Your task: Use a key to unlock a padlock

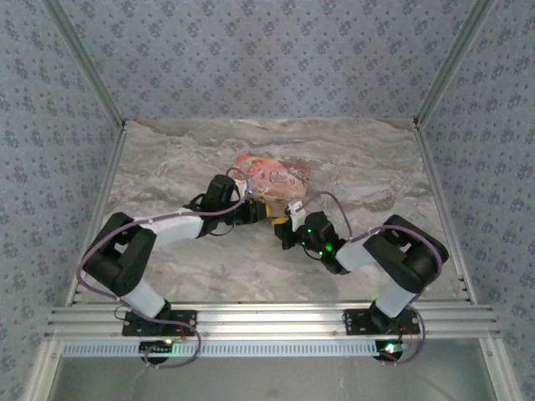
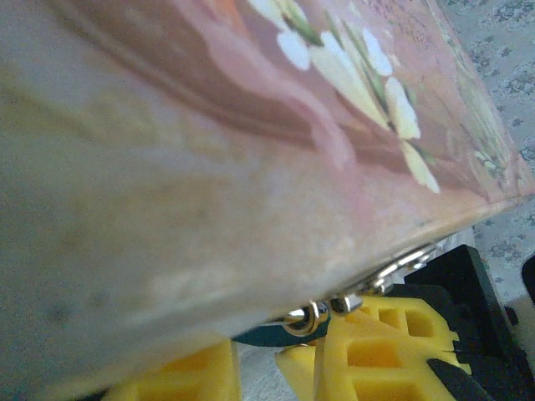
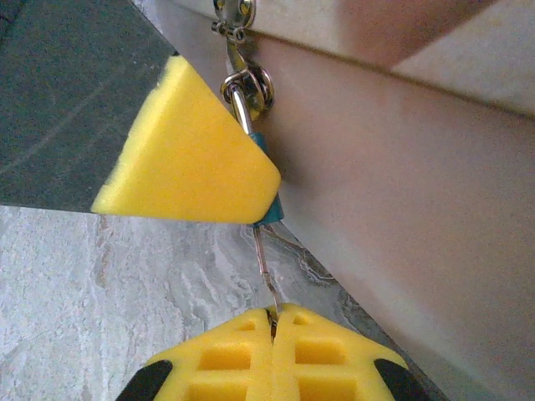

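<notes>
Pinching the key (image 3: 262,255) by its thin blade tip, the right end effector (image 3: 274,313) is clamped just beside the pink packet (image 1: 272,174), above the middle of the counter (image 1: 184,167). The left end effector (image 1: 253,215) sits close alongside; I cannot tell how its fingers stand.

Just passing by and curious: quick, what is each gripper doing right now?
Left gripper: close alongside, it seems at the teal head of the key; I cannot tell how its fingers stand.
Right gripper: closed on the thin tip of that key.

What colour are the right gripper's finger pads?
Bright yellow pads, clearest in the right wrist view.
</notes>
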